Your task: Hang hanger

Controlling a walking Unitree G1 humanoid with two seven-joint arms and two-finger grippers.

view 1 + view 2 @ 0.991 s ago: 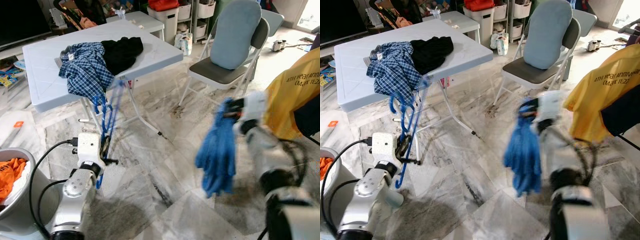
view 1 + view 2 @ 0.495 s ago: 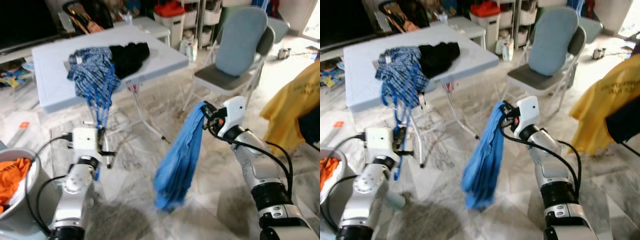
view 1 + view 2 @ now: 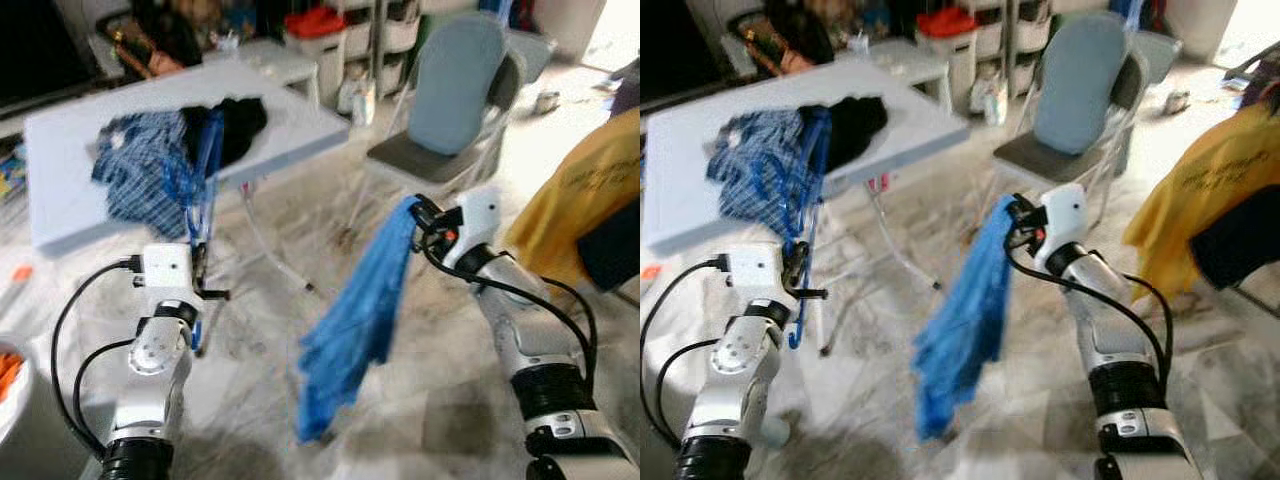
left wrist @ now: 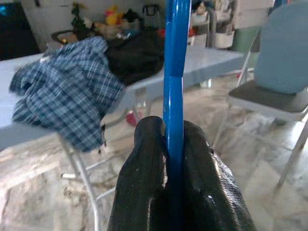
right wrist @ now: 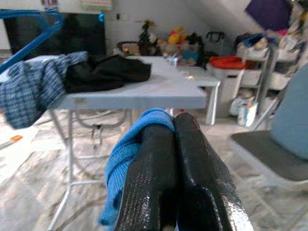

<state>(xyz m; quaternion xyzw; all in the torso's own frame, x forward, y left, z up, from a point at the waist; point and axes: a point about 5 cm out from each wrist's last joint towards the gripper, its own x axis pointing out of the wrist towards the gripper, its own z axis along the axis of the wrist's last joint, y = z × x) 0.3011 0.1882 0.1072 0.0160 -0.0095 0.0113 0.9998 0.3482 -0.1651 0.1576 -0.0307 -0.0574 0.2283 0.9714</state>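
Since the earlier frame, the blue cloth point(image 3: 355, 325) has been swung further out to the side beneath the right gripper point(image 3: 420, 216), and the views have shifted as well. The cloth is pinched at its top edge between the pressed-together fingers point(image 5: 154, 192) of the right gripper and hangs slanted above the marble floor point(image 3: 440, 400), in front of the folding chair point(image 3: 455, 110). The blue hanger point(image 3: 205, 190) is clamped by its straight bar between the closed fingers point(image 4: 144, 192) of the left gripper point(image 3: 200, 270); it rises above that gripper, its upper part overlapping the plaid shirt point(image 3: 135, 180) that is draped over the worktop point(image 3: 60, 200) edge. A black garment point(image 3: 235, 125) lies beside the shirt. A yellow shirt point(image 3: 580, 200) is seen at the right.
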